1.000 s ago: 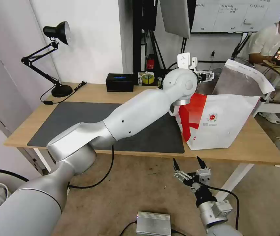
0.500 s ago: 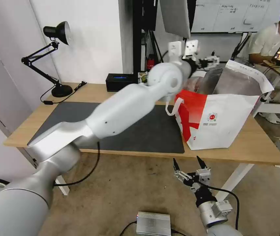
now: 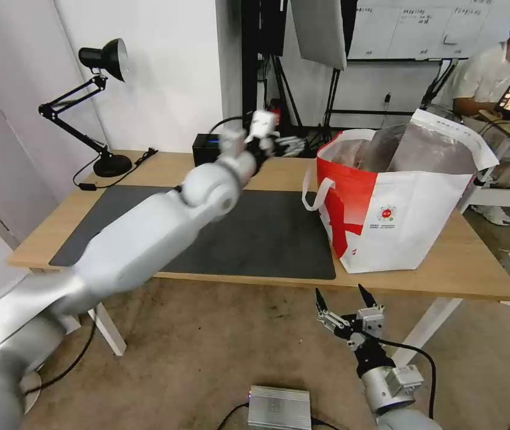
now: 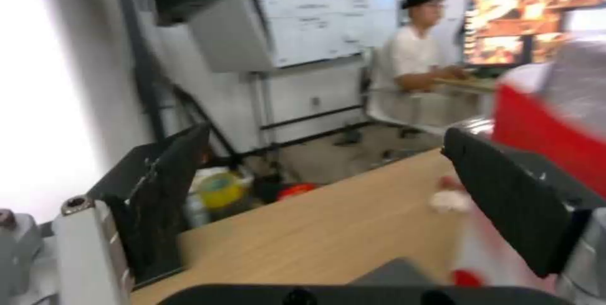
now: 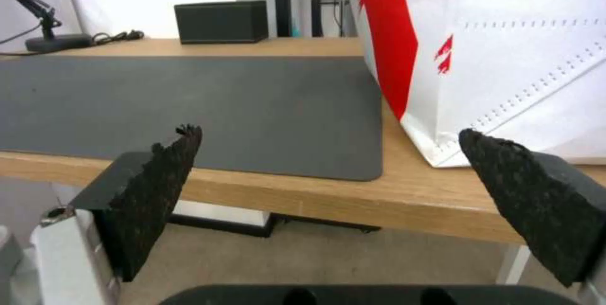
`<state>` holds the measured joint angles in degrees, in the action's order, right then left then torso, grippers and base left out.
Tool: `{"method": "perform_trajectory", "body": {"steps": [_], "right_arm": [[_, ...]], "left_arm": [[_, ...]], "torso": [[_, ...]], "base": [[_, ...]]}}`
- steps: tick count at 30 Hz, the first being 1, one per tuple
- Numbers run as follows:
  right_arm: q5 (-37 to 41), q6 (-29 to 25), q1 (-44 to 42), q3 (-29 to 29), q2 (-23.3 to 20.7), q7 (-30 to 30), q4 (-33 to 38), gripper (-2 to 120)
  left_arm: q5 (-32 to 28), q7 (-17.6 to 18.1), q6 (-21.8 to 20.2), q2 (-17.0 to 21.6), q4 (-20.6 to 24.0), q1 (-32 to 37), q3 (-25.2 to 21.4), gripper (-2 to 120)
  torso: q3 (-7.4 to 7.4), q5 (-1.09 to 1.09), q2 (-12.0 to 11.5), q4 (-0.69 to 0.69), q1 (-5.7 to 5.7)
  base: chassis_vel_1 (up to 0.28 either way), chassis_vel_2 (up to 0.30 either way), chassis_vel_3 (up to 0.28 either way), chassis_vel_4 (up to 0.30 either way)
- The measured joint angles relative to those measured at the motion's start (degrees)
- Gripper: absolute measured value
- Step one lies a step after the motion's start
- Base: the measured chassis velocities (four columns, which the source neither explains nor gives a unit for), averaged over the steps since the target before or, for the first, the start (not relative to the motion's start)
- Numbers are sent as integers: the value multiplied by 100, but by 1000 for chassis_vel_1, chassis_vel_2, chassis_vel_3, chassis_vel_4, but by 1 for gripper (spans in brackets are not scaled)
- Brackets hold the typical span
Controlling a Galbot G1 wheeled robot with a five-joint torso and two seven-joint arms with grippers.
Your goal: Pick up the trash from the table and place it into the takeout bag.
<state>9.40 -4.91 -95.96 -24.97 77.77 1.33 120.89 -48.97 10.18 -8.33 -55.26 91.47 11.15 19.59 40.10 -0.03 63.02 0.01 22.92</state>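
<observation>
The takeout bag (image 3: pixel 398 221), white and red with foil lining, stands open on the right of the table (image 3: pixel 147 164); clear plastic trash (image 3: pixel 386 149) shows inside its mouth. My left gripper (image 3: pixel 291 143) hovers open and empty over the table's back edge, left of the bag. In the left wrist view its fingers (image 4: pixel 505 196) stand wide apart around the wood (image 4: pixel 316 229), and a small crumpled white piece (image 4: pixel 450 201) lies next to the red bag wall (image 4: pixel 543 125). My right gripper (image 3: pixel 341 298) is held open in front of the table's front edge, facing the bag (image 5: pixel 505 58).
A dark grey mat (image 3: pixel 255 233) covers the table's middle. A black box (image 3: pixel 204 152) and a black desk lamp (image 3: pixel 103 107) stand along the back. A yellow tape roll (image 4: pixel 221 189) sits behind the table. A silver box (image 3: pixel 279 407) lies on the floor.
My left arm has pulled back from above the bag and swung left over the table. The bag's mouth is now uncovered. The right arm has not moved.
</observation>
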Motion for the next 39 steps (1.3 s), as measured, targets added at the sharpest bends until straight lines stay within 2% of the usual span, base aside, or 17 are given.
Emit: {"method": "perform_trajectory", "body": {"steps": [1,4,5,8,9,11,12,15,16,20,21,23,24,27,32,34,39], "right_arm": [[0,0,0,0,0,0,0,100],[0,0,0,0,0,0,0,100],[0,0,0,0,0,0,0,100],[0,0,0,0,0,0,0,100],[0,0,0,0,0,0,0,100],[0,0,0,0,0,0,0,100],[0,0,0,0,0,0,0,100],[0,0,0,0,-1,-1,0,100],[0,0,0,0,-1,-1,0,100],[0,0,0,1,0,-1,0,100],[0,0,0,1,0,-1,0,100],[0,0,0,1,0,-1,0,100],[0,0,0,1,0,-1,0,100],[0,0,0,0,0,0,0,100],[0,0,-1,0,0,0,0,100],[0,0,0,0,0,0,0,100],[0,0,0,0,0,0,0,100]], "left_arm": [[0,0,0,0,0,0,0,100],[184,-11,-158,422,414,646,-683,100],[184,-11,-158,422,414,646,-683,100],[301,-43,-248,635,810,1479,-1451,100],[301,-43,-248,635,810,1479,-1451,100],[485,-112,-271,706,1025,2026,-1899,100],[485,-112,-271,706,1025,2026,-1899,100],[758,-154,-330,702,1356,2786,-2593,100],[758,-154,-330,702,1356,2786,-2593,100],[1067,-279,-383,528,1886,4039,-3713,100],[1067,-279,-383,528,1886,4039,-3713,100],[1221,-375,-368,369,2073,4537,-4138,100],[1221,-375,-368,369,2073,4537,-4138,100],[1451,-509,-315,50,2322,5150,-4632,100],[1719,-683,-254,-329,2515,5663,-4950,100],[2013,-891,-164,-699,2647,6169,-5177,100],[2355,-1134,-58,-1038,2773,6677,-5426,100]], "torso": [[0,0,0,0,0],[-1,1,0,0,-1],[-1,1,0,0,-1],[0,1,1,0,0],[0,1,1,0,0],[0,0,1,0,-1],[0,0,1,0,-1],[0,2,1,-1,-1],[0,2,1,-1,-1],[0,1,1,1,-1],[0,1,1,1,-1],[-1,2,1,0,-1],[-1,2,1,0,-1],[0,3,1,-1,-1],[-1,3,1,-1,-1],[0,3,1,-2,-1],[0,3,1,-1,-1]], "base": [[0,0,0,0],[0,0,0,0],[0,0,0,0],[0,0,0,0],[0,0,0,0],[0,0,0,0],[0,0,0,0],[0,0,0,0],[0,0,0,0],[0,0,0,0],[0,0,0,0],[0,0,0,0],[0,0,0,0],[0,0,0,0],[0,0,0,0],[0,0,0,0],[0,0,0,0]]}}
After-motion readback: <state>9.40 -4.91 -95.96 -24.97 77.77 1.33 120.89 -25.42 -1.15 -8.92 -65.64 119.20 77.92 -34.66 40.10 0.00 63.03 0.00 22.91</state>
